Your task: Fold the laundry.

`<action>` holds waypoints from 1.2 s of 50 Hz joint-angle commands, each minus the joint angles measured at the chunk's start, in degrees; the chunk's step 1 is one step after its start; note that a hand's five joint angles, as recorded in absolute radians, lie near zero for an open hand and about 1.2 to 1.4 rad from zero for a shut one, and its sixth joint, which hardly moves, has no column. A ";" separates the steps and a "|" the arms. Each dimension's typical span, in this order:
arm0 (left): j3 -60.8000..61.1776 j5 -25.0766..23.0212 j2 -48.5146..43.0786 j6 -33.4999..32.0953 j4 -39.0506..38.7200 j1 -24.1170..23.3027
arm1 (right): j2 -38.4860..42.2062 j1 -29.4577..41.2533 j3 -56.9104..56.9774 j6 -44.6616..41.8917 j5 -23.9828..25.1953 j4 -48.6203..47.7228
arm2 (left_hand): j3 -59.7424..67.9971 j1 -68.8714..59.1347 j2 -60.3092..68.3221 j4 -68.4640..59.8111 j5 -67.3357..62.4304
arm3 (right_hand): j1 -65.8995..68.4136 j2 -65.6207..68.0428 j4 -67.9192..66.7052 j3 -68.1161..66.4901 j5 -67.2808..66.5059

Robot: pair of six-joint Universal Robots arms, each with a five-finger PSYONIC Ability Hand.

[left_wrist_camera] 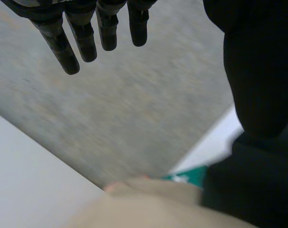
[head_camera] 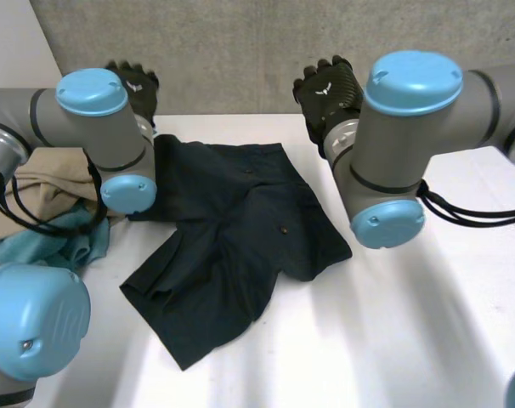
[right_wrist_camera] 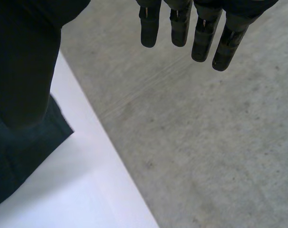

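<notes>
Both hands up and empty here: the left robot hand (head_camera: 137, 85) at 11 o'clock and the right robot hand (head_camera: 330, 89) at 1 hover over the far edge, fingers straight and wide, gripping nothing. The dark shorts (head_camera: 232, 229) lie mid-tabletop (head_camera: 393, 323), waistband towards 2, legs splayed to 10 and 7. A beige garment (head_camera: 45, 183) and a teal garment (head_camera: 62, 242) are heaped at 9. Best play, I'd say: pinch both waistband corners, keep even tension, and lay one leg squarely over the other
</notes>
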State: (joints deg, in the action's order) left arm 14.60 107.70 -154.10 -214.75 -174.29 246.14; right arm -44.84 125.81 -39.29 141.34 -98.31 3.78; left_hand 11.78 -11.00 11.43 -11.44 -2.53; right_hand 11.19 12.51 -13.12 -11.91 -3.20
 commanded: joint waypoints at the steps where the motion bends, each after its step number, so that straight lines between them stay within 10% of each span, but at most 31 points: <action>1: 19.18 -0.38 11.51 12.48 12.11 -2.15 | -5.78 -4.42 -10.42 0.34 6.44 13.76 | 1.45 -2.23 1.80 -1.79 -0.70 | -1.19 -2.51 3.12 1.91 3.20; 9: 47.22 -4.16 30.49 24.02 10.21 -6.98 | -12.73 -7.86 -25.73 4.73 14.89 16.17 | 1.63 -2.41 1.99 -1.97 -0.89 | 1.58 0.25 0.36 -0.86 0.43; 24: 87.51 -2.33 46.79 24.64 -7.90 -18.14 | -12.73 -8.13 -40.07 16.76 19.38 5.02 | 5.99 -6.77 6.35 -6.33 -5.25 | 6.29 4.97 -4.36 -5.57 -4.28; 49: 92.89 4.19 40.20 21.74 -17.31 -20.35 | -5.18 -3.82 -37.35 26.18 19.21 -1.68 | 24.48 -25.25 24.83 -24.82 -23.73 | 19.24 17.91 -17.30 -18.52 -17.22; 55: 92.28 4.19 40.28 20.16 -20.47 -20.26 | -3.77 -3.91 -35.24 26.18 18.77 -2.29 | 57.09 -57.87 57.44 -57.43 -56.34 | 68.75 67.43 -66.81 -68.03 -66.74; 60: 90.43 4.27 41.16 16.65 -20.83 -19.82 | -5.43 -4.70 -34.18 26.53 17.10 -2.03 | 68.22 -69.00 68.57 -68.56 -67.47 | 68.81 67.49 -66.88 -68.09 -66.80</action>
State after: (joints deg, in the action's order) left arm 106.82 111.89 -113.87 -194.57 -194.14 225.94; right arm -48.85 121.92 -74.87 167.53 -79.53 1.65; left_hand 62.31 -63.68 62.26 -62.67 -51.97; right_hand 55.48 66.32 -65.51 -65.86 -54.76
